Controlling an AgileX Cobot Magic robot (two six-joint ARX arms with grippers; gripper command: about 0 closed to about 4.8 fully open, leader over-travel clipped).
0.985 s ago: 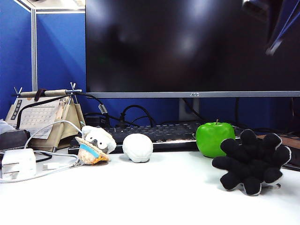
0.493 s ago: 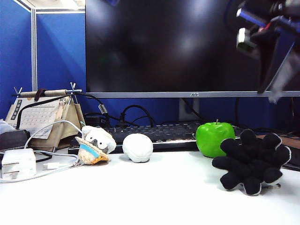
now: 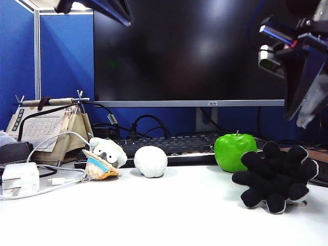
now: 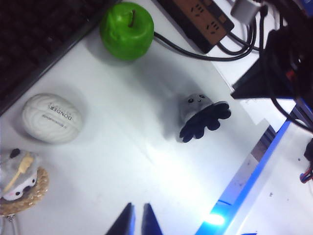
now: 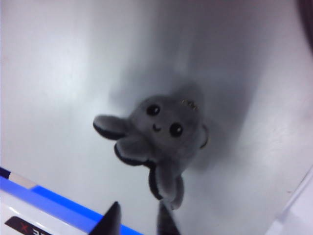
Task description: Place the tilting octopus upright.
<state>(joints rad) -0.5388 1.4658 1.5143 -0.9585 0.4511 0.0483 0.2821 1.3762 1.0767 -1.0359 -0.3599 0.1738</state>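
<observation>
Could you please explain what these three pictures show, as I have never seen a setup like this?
This is a robot with two arms; each ends in a two-finger tool with a camera on its wrist. One picture comes from a fixed camera facing the desk, the other two from the wrists.

On the white desk lie a green apple, a white ball, a small plush in a straw hat and the octopus, tipped over with its black underside toward the fixed camera.

The right tool hangs above the octopus, fingers apart. The left tool hangs high over the desk, fingers slightly apart. Neither holds anything.
</observation>
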